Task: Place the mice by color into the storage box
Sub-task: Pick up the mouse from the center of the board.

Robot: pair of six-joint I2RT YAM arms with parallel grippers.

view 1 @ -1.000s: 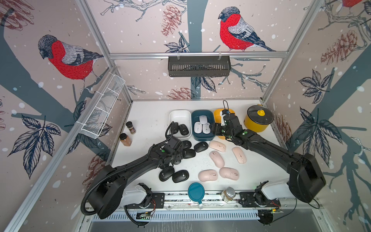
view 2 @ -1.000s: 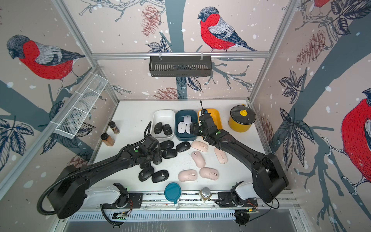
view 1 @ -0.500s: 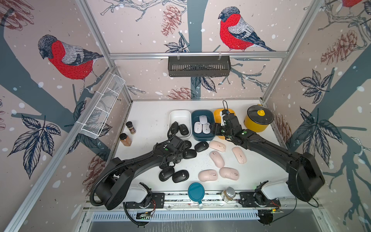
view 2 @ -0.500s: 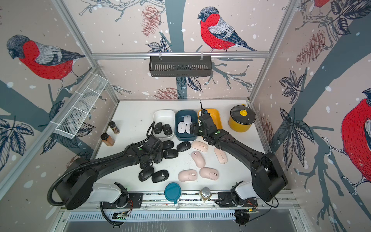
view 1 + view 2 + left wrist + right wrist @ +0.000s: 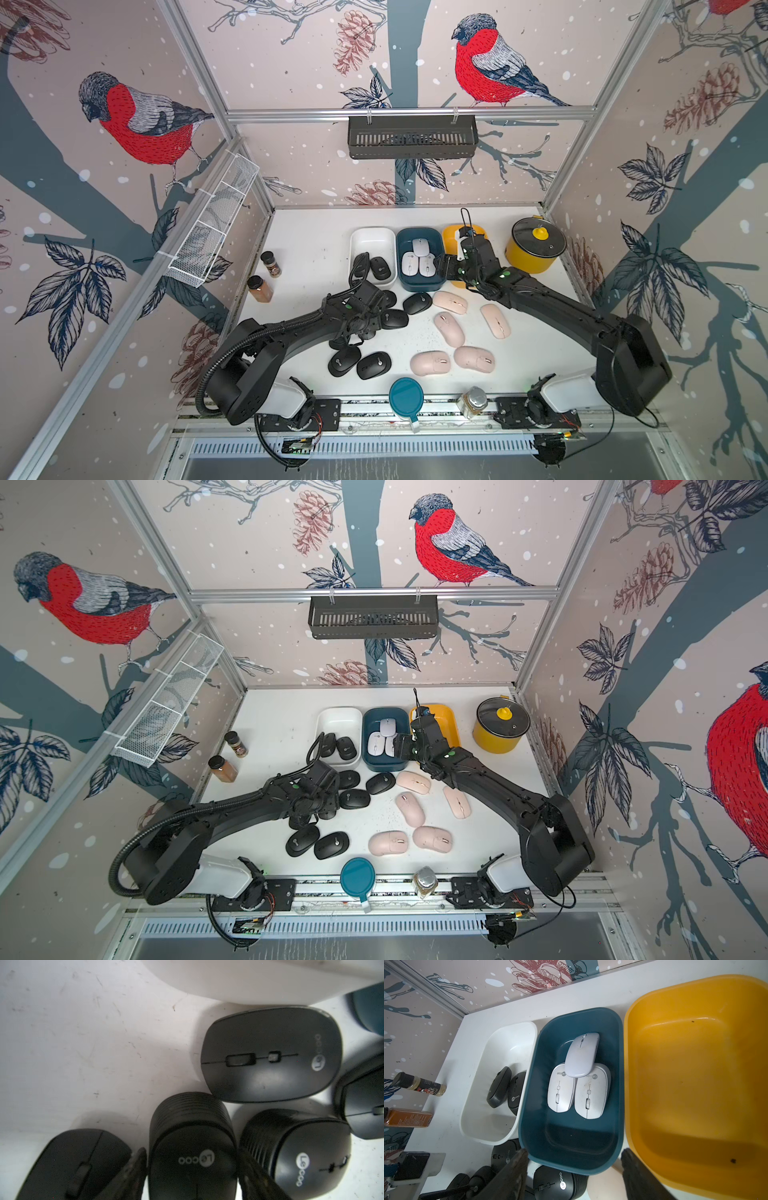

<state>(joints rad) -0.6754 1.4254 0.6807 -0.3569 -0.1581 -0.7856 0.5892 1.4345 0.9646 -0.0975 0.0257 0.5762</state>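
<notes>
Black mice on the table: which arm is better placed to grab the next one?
Left. The left claw sits among the black mice, its fingers either side of one. The right claw hangs open at the blue bin's edge, holding nothing, farther from them.

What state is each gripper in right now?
Left gripper: fingers flank a black mouse; grip cannot be told.
Right gripper: open, holding nothing.

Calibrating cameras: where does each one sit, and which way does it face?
Top views: high overhead, looking down at the table; left arm and right arm whole.
Left wrist: low over black mice; left gripper straddles one.
Right wrist: above the blue bin, looking into it; right gripper open.
Shared: blue bin, in both top views and right wrist.
</notes>
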